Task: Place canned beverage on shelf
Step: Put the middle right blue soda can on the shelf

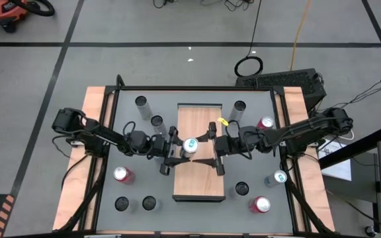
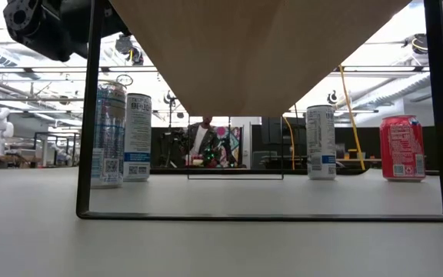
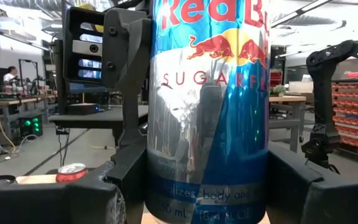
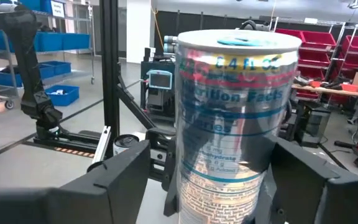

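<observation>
Silver-and-blue canned beverage (image 1: 190, 145) stands upright at the centre of the high view, on the upper half of the shelf (image 1: 200, 178), the light wood-grain board with a dark rim. Both arms meet at it. The left gripper (image 1: 174, 149) reaches in from the frame's left and pinches the can: in the left wrist view its fingers (image 3: 126, 93) lie flat against the can wall. The right gripper (image 1: 210, 147) reaches in from the frame's right with its fingers either side of the same can; the right wrist view shows narrow gaps between finger and can, so this claw reads as spread, not clamping.

Hazards from this point:

- Tipping. The can is tall and slim. If either claw drags sideways while in contact, the can is likely to topple on the smooth board.
- Squeeze conflict. If both claws press at once from opposite sides, the thin wall may dent or the can may twist.
- Collision. The two grippers sit near each other over the shelf; a careless retreat could make them touch.
- Neighbouring cans. A red can (image 1: 123, 174) and a silver can (image 1: 278, 177) stand on the grey table beside the arms, within sweep of the links.
</observation>
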Tool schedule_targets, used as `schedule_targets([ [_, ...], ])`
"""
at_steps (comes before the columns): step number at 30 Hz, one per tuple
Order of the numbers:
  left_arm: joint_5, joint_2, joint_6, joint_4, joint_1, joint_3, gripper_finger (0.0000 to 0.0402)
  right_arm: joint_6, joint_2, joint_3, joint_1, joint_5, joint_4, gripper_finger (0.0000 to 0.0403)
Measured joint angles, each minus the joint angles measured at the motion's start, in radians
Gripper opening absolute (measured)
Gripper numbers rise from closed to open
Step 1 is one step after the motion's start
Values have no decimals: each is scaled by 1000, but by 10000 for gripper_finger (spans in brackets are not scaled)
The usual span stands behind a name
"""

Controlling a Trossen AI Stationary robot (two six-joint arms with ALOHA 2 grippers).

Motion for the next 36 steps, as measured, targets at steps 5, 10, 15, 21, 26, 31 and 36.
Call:
schedule_targets([
  [5, 1, 0, 1, 6, -1, 0, 233, 0, 18, 0, 0, 2, 47, 234],
  [10, 0, 0, 2, 8, -1, 0, 235, -23, 69, 0, 2, 5, 160, 225],
  [15, 1, 0, 0, -5, -2, 0, 236, -28, 78, 0, 2, 9, 157, 223],
  [21, 0, 0, 2, -23, -2, 0, 237, -26, 78, 0, 2, 9, 148, 192],
  [26, -4, 0, 1, -32, -2, 0, 244, -23, 78, 0, 2, 10, 131, 153],
  [31, -13, 0, -5, -35, -6, 0, 285, 3, 71, 0, 3, 6, 90, 150],
  [36, -19, -18, -27, -57, -10, 0, 330, 33, 32, 0, 7, 0, 24, 153],
])
